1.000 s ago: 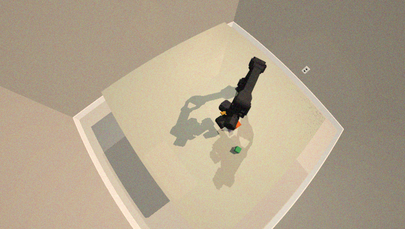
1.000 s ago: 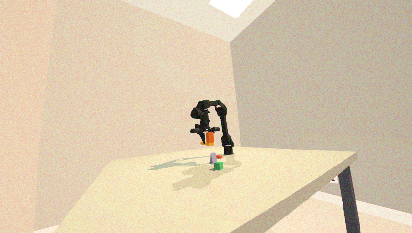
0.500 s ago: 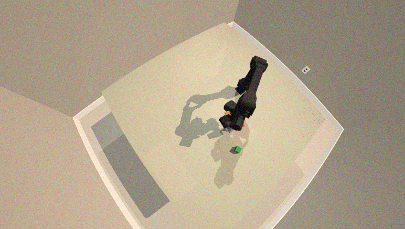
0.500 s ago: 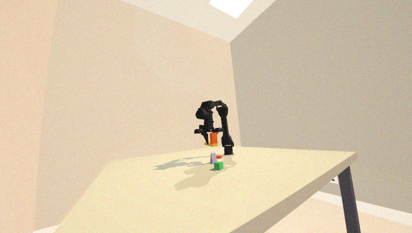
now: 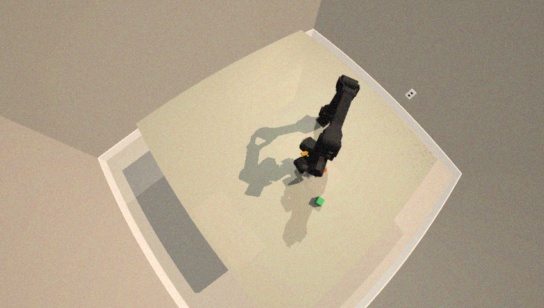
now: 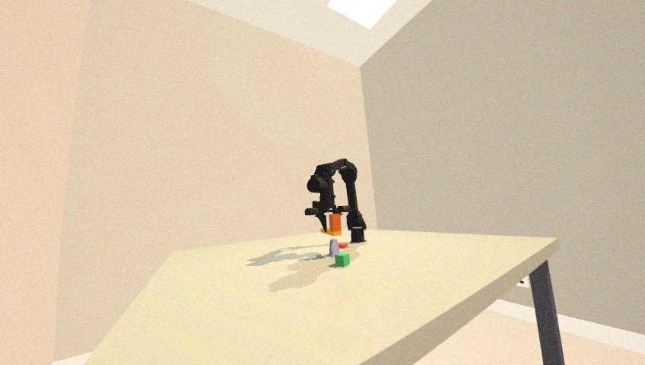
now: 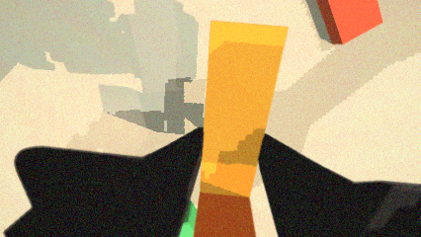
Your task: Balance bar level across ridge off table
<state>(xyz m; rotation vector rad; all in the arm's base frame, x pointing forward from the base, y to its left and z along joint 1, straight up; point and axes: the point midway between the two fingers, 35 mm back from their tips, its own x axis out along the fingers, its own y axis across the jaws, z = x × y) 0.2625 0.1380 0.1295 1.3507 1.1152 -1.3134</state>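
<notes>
My gripper [image 6: 328, 230] [image 7: 230, 136] is shut on the yellow-orange bar [image 5: 305, 153] [image 6: 335, 233] [image 7: 237, 94], holding it in the air above the table. An orange block [image 6: 335, 223] [image 7: 224, 217] stands on one end of the bar, dark in the wrist view. The bar looks about level in the exterior view. The lilac ridge [image 6: 334, 247] stands upright on the table below the bar's block end, with a gap between them. The ridge is mostly hidden under the arm in the top view and cannot be made out in the wrist view.
A green cube [image 5: 319, 201] [image 6: 342, 259] [image 7: 188, 230] stands on the table near the ridge. A flat red block [image 6: 343, 245] [image 7: 353, 20] lies on the ridge's other side, towards the arm's base. The arm casts shadows over the table.
</notes>
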